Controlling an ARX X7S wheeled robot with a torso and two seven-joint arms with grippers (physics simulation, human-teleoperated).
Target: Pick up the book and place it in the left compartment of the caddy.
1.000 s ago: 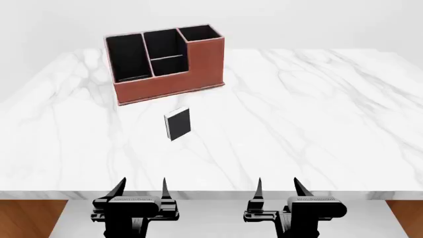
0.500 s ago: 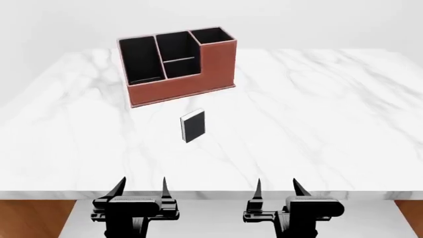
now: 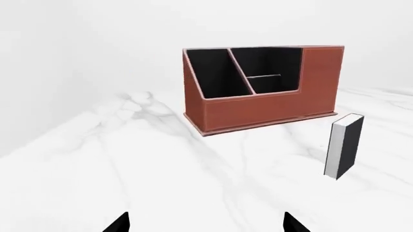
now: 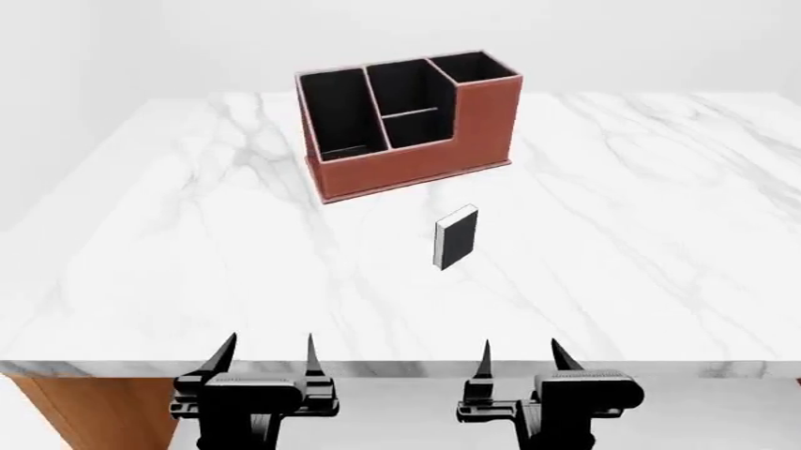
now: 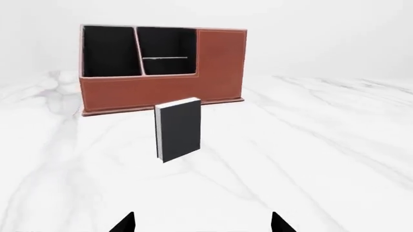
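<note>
On the white marble worktop point(image 4: 651, 187) the book point(image 4: 455, 237) stands upright, near the caddy point(image 4: 407, 120) at its 5 o'clock, apart from it. The left compartment point(image 4: 336, 114) lies at the caddy's low-walled end. Left hand point(image 4: 265, 358) and right hand point(image 4: 522, 357) hover spread at the near edge, holding nothing.

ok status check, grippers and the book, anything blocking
Left gripper and right gripper open, empty, at table edge. Book upright, short of caddy. Left compartment open; path clear.
</note>
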